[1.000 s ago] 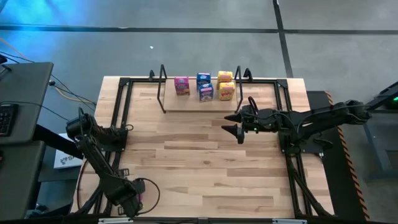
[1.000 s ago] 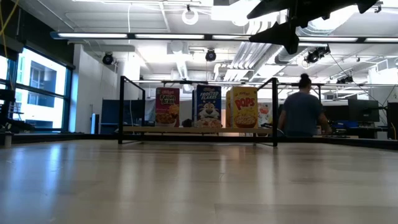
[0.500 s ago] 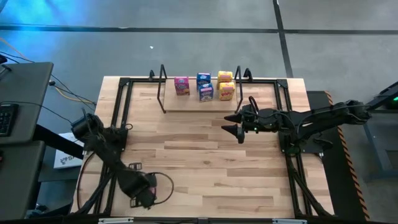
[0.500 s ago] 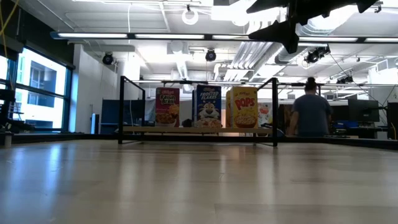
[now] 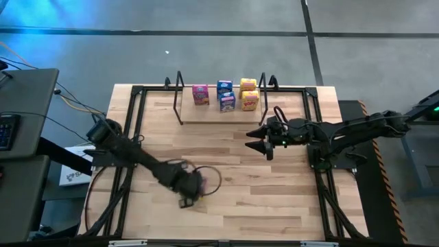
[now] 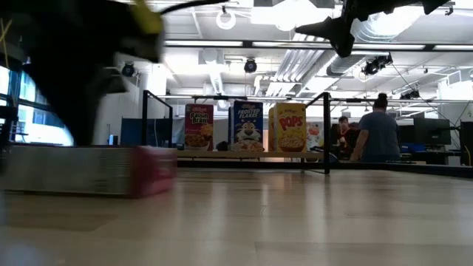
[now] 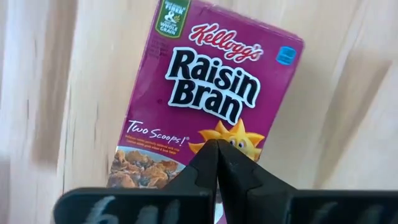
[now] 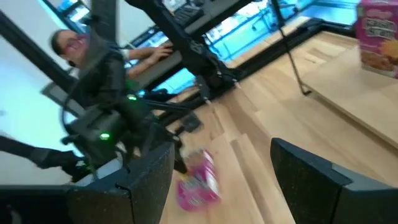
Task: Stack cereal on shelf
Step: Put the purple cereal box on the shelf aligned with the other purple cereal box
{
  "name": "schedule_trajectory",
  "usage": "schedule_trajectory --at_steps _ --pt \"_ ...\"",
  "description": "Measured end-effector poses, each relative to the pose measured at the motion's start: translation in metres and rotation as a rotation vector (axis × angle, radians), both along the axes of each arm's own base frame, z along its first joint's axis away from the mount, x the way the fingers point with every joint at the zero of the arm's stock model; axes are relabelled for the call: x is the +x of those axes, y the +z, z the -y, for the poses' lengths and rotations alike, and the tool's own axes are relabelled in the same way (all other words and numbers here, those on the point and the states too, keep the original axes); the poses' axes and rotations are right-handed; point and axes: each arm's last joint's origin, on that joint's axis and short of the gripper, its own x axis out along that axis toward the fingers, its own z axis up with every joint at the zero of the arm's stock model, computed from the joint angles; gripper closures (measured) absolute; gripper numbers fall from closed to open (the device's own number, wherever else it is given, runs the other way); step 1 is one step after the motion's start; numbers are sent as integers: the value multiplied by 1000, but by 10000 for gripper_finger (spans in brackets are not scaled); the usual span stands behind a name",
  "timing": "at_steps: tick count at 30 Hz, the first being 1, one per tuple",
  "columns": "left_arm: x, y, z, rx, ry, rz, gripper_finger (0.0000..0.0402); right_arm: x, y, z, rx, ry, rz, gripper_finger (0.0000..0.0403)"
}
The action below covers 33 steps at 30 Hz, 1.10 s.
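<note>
A magenta Raisin Bran cereal box lies flat, face up, on the table left of its middle; it also shows in the low view and the right wrist view. My left gripper is shut above it. Five more cereal boxes stand upright on the shelf board: one pink, two blue, two yellow. My right gripper hovers open in the air before the shelf's right end, touching nothing. My left gripper comes from above, pointing down, with its shut fingertips on the box's printed face near its lower end. The box lies flat on the table under them. The fingers hide the box's lowest part.
Black rail frames run along the table's left and right sides. The shelf's black loop ends stand at the far edge. Bare wood spreads between the box and the shelf. People move in the room behind.
My left gripper has swept fast from the table's near left corner toward its middle, rightward and away from the near edge. The magenta box has slid flat along the table with it. The people in the background have moved right.
</note>
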Motion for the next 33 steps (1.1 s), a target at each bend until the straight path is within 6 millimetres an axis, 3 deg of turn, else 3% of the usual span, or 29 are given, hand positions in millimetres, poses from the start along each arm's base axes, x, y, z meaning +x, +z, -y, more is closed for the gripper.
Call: schedule_trajectory --at_steps 4,8,12,16,21,27,33 --pt "25 14 -19 -15 1 72 401 1 4 -1 9 28 37 139" --pt "29 46 -33 -28 -31 162 401 2 5 -2 35 60 60 139" --pt "6 72 -42 -12 -24 253 401 7 -2 -15 72 121 26 139" --pt "-30 85 -50 -47 55 352 401 18 -16 -40 -27 197 -76 154" --pt "-68 76 -61 -138 177 407 401 50 -30 -72 -165 239 -194 231" --pt "-89 44 -70 -172 181 383 401 92 -52 -95 -233 263 -490 381" --pt "-92 16 -73 -223 75 376 401 129 -88 -102 -221 251 -682 381"
